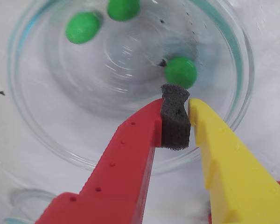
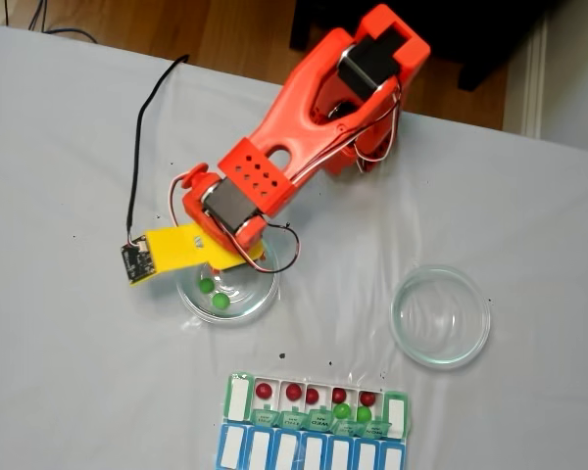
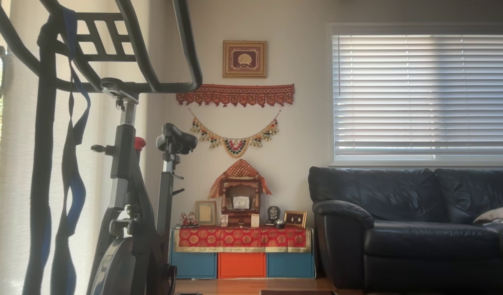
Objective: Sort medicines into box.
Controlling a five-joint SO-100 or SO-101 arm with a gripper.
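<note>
My gripper hangs over a clear glass dish, its red and yellow fingers shut with only the dark foam pad between them. Three green medicines lie in the dish: one just beyond the fingertips, two at the far side. In the fixed view the gripper is above the left dish, where two green balls show. The box, a green-rowed organizer, holds several dark red balls and two green ones.
A second glass dish stands on the white table to the right. A blue row of compartments adjoins the box at the table's near edge. The orange arm base is at the far side, and a black cable runs to the left.
</note>
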